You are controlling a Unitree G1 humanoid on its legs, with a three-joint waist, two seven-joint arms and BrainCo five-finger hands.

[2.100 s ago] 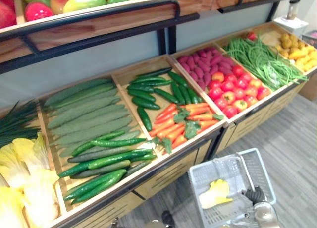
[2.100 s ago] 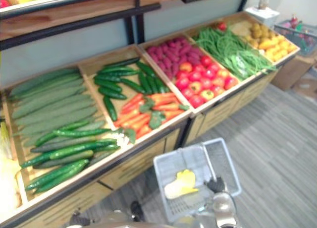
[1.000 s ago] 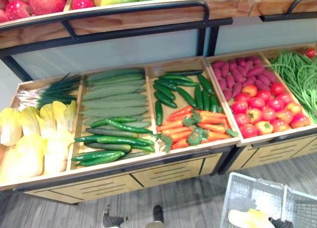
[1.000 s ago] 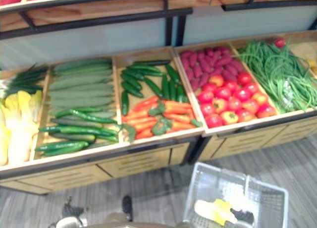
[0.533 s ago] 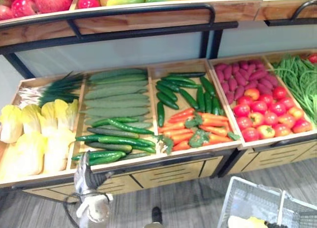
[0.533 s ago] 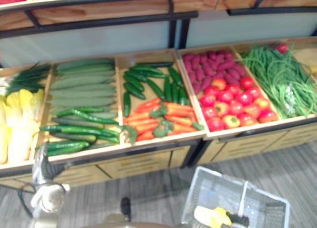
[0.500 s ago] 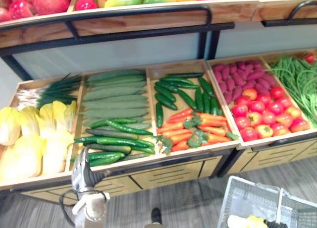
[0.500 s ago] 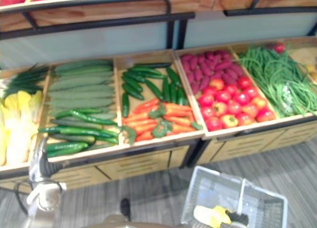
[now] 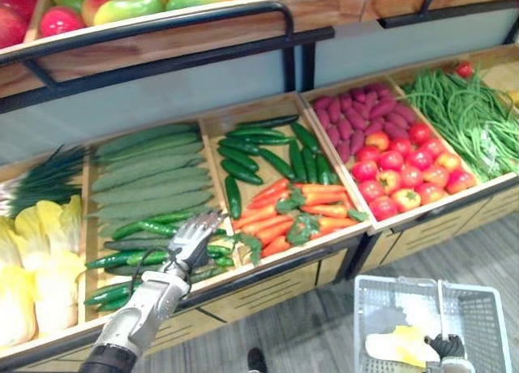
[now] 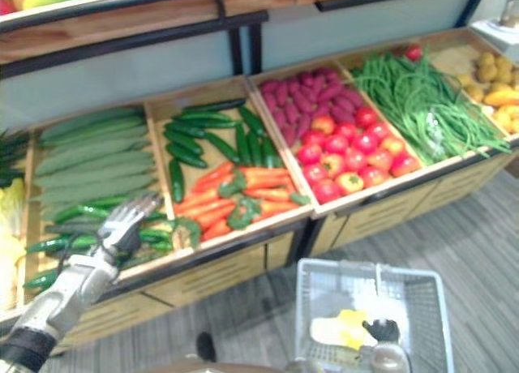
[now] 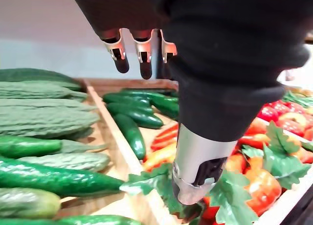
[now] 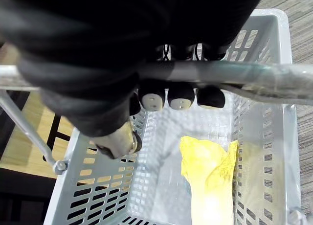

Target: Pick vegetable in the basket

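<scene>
My right hand (image 12: 181,95) is clamped round the handle (image 12: 244,74) of the grey basket (image 9: 381,304), in which a yellow cabbage (image 9: 397,346) lies crosswise with its pale stem end leftward, while my left hand (image 9: 190,239), fingers straight and apart, hovers up-left of the basket over cucumbers (image 9: 130,258) lying side-to-side.

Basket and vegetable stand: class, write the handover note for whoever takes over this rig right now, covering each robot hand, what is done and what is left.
Left robot hand: open, fingers straight, over the cucumbers at the stand's front, holding nothing.
Right robot hand: shut on the basket handle.
Basket: holds one yellow cabbage.
Done: cabbage in.
Left: probably grasp a carrot and drop it in the basket.
</scene>
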